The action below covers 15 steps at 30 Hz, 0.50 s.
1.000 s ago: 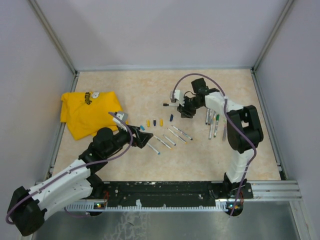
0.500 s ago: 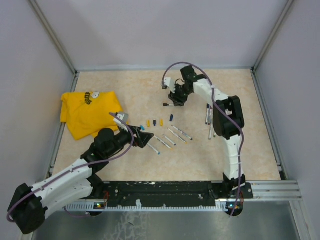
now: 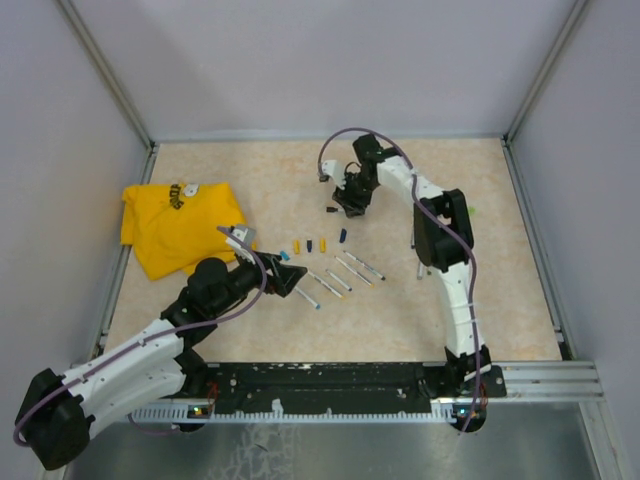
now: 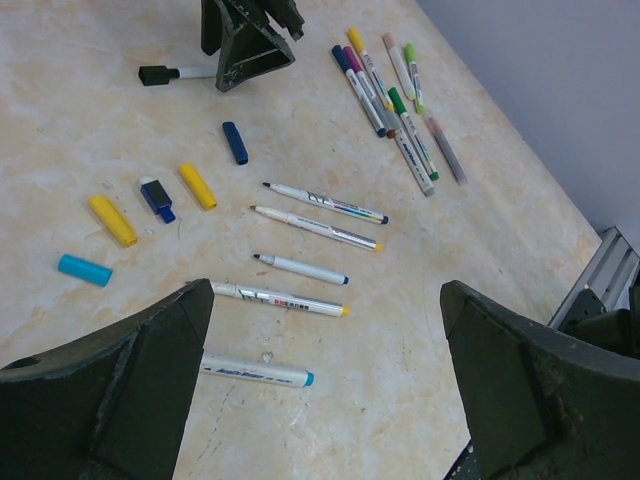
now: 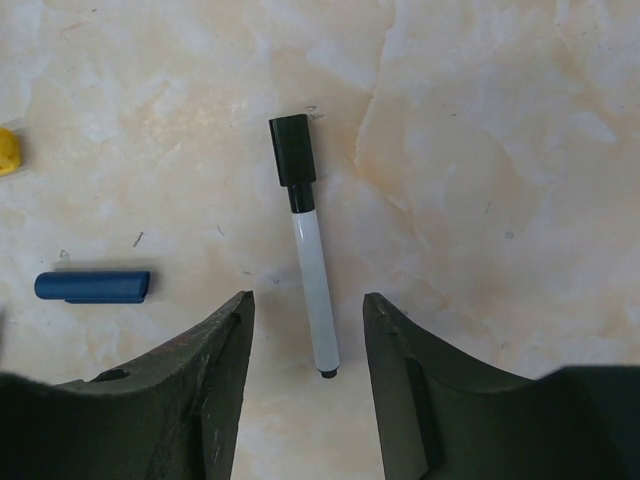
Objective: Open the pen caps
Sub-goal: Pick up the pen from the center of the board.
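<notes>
Now I'm hovering the right gripper [image 3: 350, 203], jaws apart and empty, astride the pen [image 5: 310, 280] — lining up on its white barrel; the left gripper [image 3: 292, 278] is idling wide open.

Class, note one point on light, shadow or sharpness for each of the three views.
Top external: even, soft light on the table, no glare. Left wrist: pens sharp, its own fingers dark and soft-edged. Right wrist: black-capped pen crisp, fingers softer.
</notes>
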Available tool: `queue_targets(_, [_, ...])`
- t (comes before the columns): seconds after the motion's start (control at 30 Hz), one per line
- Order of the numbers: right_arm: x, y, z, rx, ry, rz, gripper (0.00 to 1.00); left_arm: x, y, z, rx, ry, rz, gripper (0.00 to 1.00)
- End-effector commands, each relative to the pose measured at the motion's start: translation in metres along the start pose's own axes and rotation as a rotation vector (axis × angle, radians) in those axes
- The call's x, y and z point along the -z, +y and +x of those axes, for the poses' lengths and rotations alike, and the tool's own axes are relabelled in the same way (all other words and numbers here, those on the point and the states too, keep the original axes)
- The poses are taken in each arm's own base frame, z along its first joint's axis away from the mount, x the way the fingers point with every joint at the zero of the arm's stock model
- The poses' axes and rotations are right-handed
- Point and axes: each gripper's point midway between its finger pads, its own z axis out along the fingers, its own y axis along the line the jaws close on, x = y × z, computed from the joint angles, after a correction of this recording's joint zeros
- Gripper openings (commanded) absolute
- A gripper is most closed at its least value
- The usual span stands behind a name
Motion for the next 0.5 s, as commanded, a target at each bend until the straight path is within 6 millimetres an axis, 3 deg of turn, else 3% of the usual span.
queue_targets(0.0, [0.001, -0.008, -0.008, 0.0, 0.011, 0.023, 0.47, 0.001, -0.004, -0.008, 0.003, -0.034, 0.019, 1.0])
queue_targets(0.17, [-0.004, -0.01, -0.003, -0.007, 0.031, 0.021, 0.39, 0.001, -0.005, -0.015, -0.018, -0.038, 0.014, 1.0])
queue_targets(0.47, [-0.003, -0.001, 0.015, -0.011, 0.117, 0.017, 0.07, 0.002, 0.0, -0.029, -0.065, -0.061, -0.031, 1.0])
